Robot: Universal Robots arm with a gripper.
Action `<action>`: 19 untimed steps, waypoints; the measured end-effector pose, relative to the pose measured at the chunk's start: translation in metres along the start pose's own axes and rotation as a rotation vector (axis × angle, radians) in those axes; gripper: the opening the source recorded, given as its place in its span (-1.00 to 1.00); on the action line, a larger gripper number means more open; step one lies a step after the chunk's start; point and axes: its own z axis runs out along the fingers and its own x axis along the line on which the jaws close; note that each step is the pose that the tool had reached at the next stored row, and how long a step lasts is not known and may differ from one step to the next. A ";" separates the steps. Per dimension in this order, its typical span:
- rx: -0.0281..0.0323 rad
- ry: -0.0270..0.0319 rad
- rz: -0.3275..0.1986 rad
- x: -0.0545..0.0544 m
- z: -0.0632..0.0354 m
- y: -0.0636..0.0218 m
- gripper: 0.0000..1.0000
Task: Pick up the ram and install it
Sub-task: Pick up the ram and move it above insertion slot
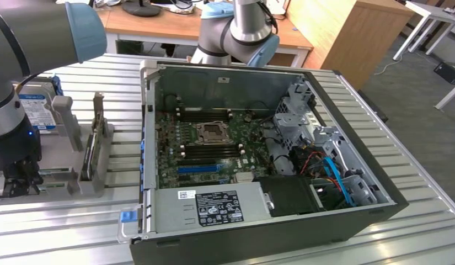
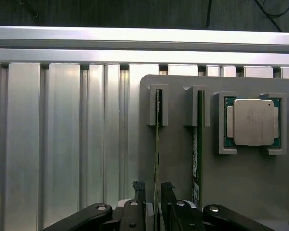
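End effector [image 2: 154, 193] straddles one ram stick [image 2: 157, 144] of two, beside one processor [image 2: 253, 122].

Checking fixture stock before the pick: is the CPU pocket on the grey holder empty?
No, a silver-lidded CPU sits in the pocket of the grey holder.
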 end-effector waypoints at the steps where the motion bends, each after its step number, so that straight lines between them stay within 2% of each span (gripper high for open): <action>1: 0.0000 0.0000 0.000 0.000 0.0000 0.0000 -0.46; 19: 0.0000 0.0000 0.000 -0.003 0.0001 0.0000 -0.46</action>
